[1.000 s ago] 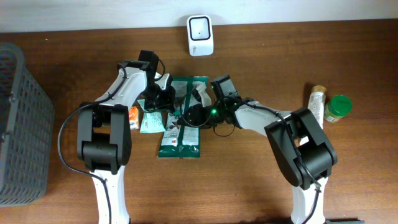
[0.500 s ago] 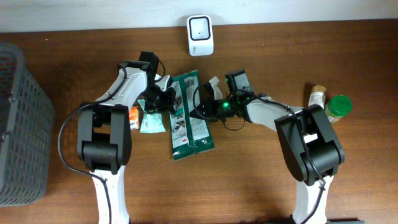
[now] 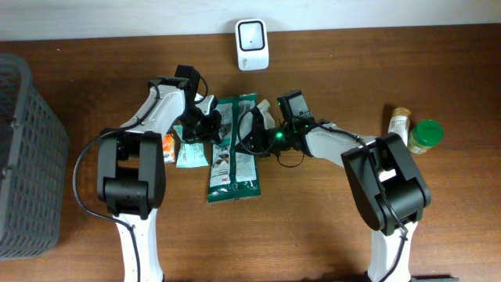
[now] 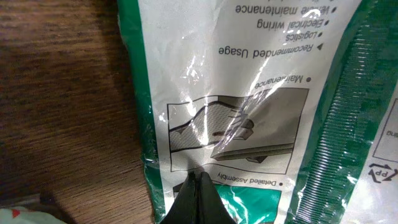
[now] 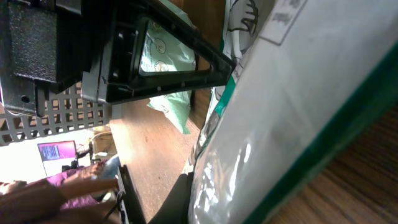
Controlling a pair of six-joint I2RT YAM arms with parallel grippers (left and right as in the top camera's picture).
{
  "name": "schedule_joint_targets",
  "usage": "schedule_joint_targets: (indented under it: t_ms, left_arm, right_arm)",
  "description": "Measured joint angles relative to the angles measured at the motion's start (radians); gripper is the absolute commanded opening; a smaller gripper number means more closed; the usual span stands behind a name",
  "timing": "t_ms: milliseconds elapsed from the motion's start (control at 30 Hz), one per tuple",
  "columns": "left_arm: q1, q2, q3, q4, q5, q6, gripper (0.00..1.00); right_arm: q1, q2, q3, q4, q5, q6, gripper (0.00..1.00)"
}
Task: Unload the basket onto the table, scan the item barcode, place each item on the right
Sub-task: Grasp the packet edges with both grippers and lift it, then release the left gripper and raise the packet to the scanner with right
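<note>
Left gripper (image 4: 198,182) rests shut on the pouch and right gripper (image 3: 257,135) pinches it: looks light, floppy, slick, so grip its seams.

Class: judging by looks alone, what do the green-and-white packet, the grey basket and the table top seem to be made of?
The packet looks like thin glossy plastic film: it crinkles and throws glare. The basket is probably moulded plastic, matt grey, an even lattice. The table is wood or wood-look veneer, brown with grain lines.
</note>
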Motion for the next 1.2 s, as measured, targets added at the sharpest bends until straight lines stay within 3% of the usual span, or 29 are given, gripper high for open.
schedule_joint_targets:
  t_ms: [300, 467, 567, 600, 700, 767, 867, 900, 933, 1200]
  left_arm:
    - [-0.001, -0.005, 0.0, -0.04, 0.003, 0.017, 0.0]
    - [0.002, -0.096, -0.008, -0.043, -0.019, 0.038, 0.01]
    - [0.022, -0.201, -0.007, -0.041, -0.046, 0.043, 0.08]
    - [0.034, -0.234, -0.007, -0.039, -0.054, 0.046, 0.16]
    - [0.112, -0.309, -0.006, -0.014, -0.074, 0.048, 0.26]
    - [0.164, -0.31, -0.006, 0.001, -0.081, 0.051, 0.42]
    - [0.225, -0.31, -0.006, 0.028, -0.092, 0.056, 0.77]
    - [0.244, -0.31, -0.006, 0.044, -0.095, 0.053, 0.82]
    - [0.252, -0.31, -0.006, 0.051, -0.098, 0.06, 0.97]
    - [0.263, -0.31, -0.006, 0.076, -0.099, 0.057, 0.99]
  right_arm:
    - [-0.018, -0.032, -0.002, -0.143, 0.027, -0.038, 0.04]
    - [-0.037, -0.189, -0.007, -0.312, 0.053, -0.143, 0.04]
    - [-0.037, -0.298, -0.007, -0.395, 0.056, -0.208, 0.04]
    - [-0.037, -0.331, -0.007, -0.417, 0.057, -0.226, 0.04]
    - [-0.037, -0.443, -0.007, -0.456, 0.059, -0.273, 0.04]
    - [-0.037, -0.51, -0.007, -0.459, 0.06, -0.288, 0.04]
    - [-0.037, -0.591, -0.007, -0.454, 0.06, -0.312, 0.04]
    - [-0.037, -0.624, -0.007, -0.452, 0.059, -0.326, 0.04]
    - [-0.037, -0.644, -0.006, -0.451, 0.055, -0.34, 0.04]
    - [-0.037, -0.658, 0.071, -0.452, -0.001, -0.406, 0.04]
